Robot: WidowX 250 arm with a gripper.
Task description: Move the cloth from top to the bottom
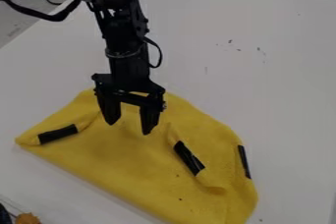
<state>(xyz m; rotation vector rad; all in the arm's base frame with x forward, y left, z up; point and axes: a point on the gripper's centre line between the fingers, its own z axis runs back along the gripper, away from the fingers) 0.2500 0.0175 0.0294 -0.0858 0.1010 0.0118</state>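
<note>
Where the lower left corner of the view cuts across the worktop [275, 85], I see a small orange-brown object [27, 218] with a rough surface, just beside a dark item [4, 216] at the edge. A thick black cable [41, 15] curves through the upper left and meets the arm [122, 26].

The yellow cloth [125, 164] lies across the lower half of the view, from near the left edge to right of centre, and runs down to the bottom edge. Its left corner carries a black strip [58, 134], set at a slant beside a raised crease.

Next in order is my gripper [128, 127], pointing down over the upper part of the cloth. The fingers [150, 118] are open, with a gap between them. I cannot tell whether their tips touch the fabric.

Right of the gripper, a second black strip [189, 158] slants down along a fold. A third black strip [243, 161] sits nearly upright in the view at the cloth's right edge. Small dark specks [230, 41] mark the worktop at the upper right.
</note>
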